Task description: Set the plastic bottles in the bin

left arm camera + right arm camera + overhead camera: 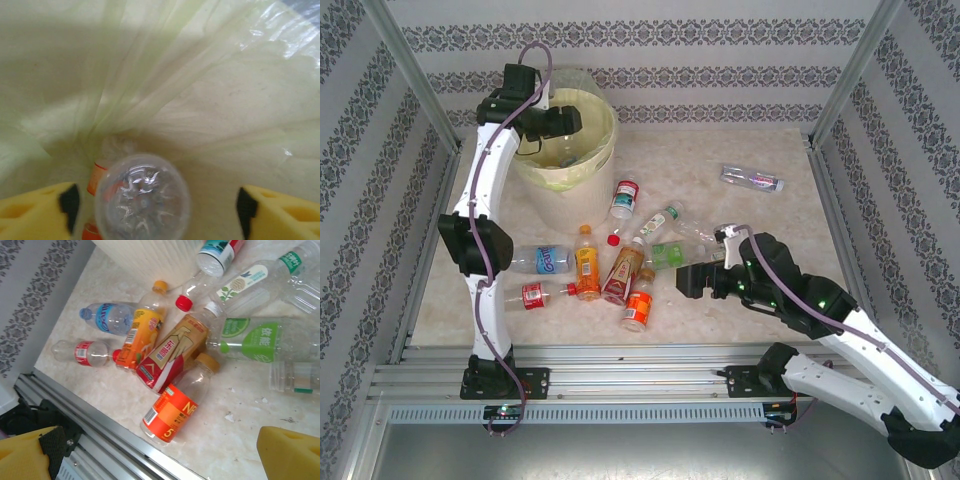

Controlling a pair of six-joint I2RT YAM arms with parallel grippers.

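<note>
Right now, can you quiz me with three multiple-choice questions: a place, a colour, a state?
1. The left hand is: A over the bin; B over the bottle pile; C at the rail.
2. The bin's bag is: A blue; B pale yellow-green; C black.
3. The right hand is: A open, empty; B shut on a bottle; C shut, empty.
Answers: A, it hangs above the bin's rim; B, the bag's folds show it; A, fingers apart, nothing between.
</note>
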